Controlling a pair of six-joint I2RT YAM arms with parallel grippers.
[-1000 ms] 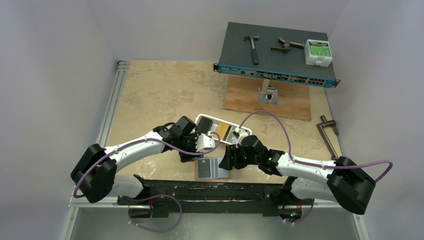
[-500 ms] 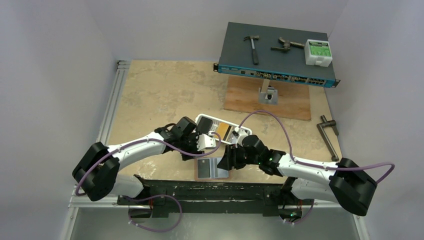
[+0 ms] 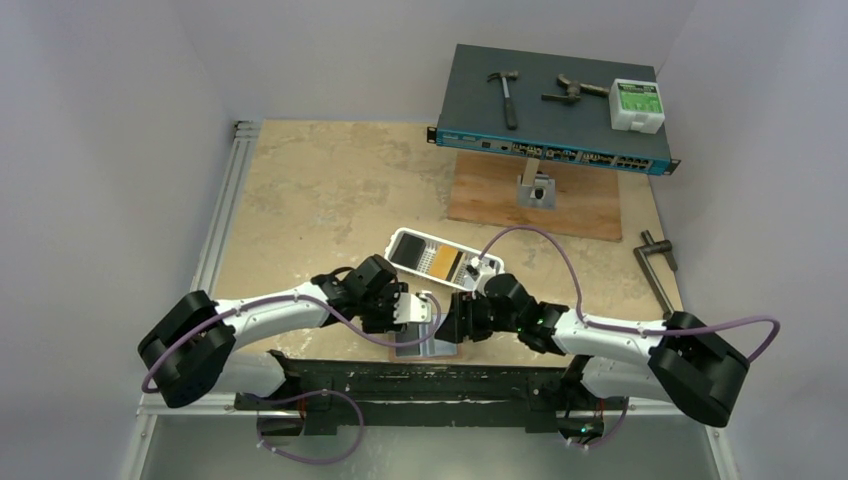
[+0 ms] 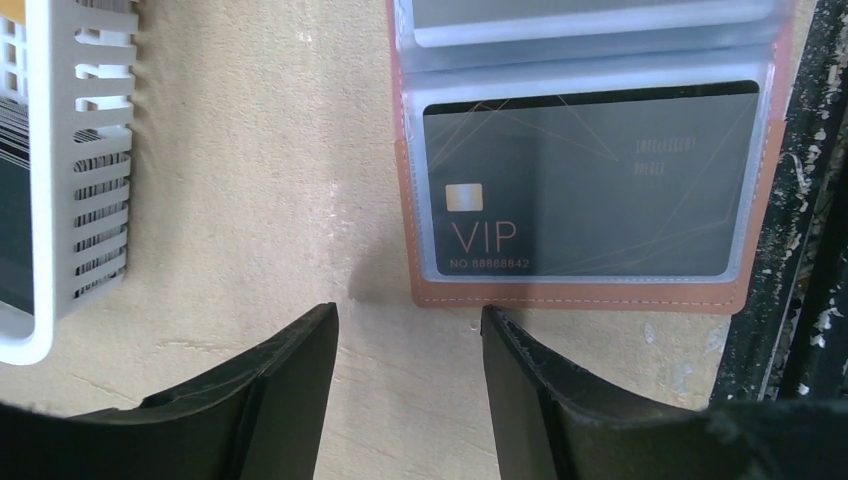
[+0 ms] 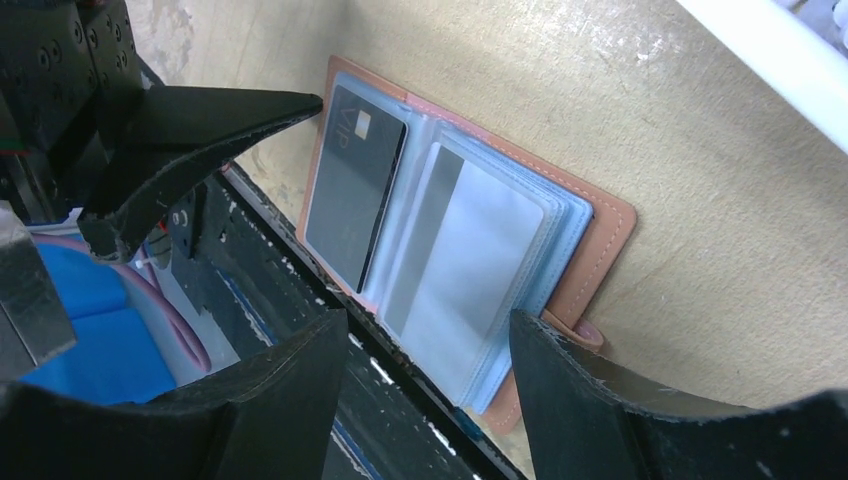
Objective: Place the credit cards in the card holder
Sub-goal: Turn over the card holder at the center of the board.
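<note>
Pale plywood tabletop (image 3: 300, 200), white walls on three sides. Far right corner: a dark network switch (image 3: 550, 110) on a wooden board, with a hammer (image 3: 507, 95) lying on top.

Card holder (image 3: 425, 345): reddish-brown leather, lying open and flat at the near edge of the table, right against the black rail. Clear plastic sleeves face up. One sleeve holds a black card (image 4: 600, 190) marked VIP, with a small chip printed near one corner. The neighbouring sleeve is empty. A small tab (image 5: 585, 335) pokes out from the holder's far short edge in the right wrist view.

White slotted tray (image 3: 410, 243): well behind the holder, towards mid-table. An orange-yellow card (image 3: 447, 263) and at least one dark card lie inside.

Left gripper (image 4: 408, 318): jaws parted moderately, nothing between them. Fingertips hang over bare tabletop just beside the holder's short edge, at the corner nearest the VIP card. Cannot tell whether the tips touch the wood.

Right gripper (image 5: 428, 320): jaws spread wide, empty. Fingers straddle the view above the open sleeves, the empty sleeve showing between them. No contact with the holder visible.

Both grippers close in on the holder from opposite sides, near each other but apart.
</note>
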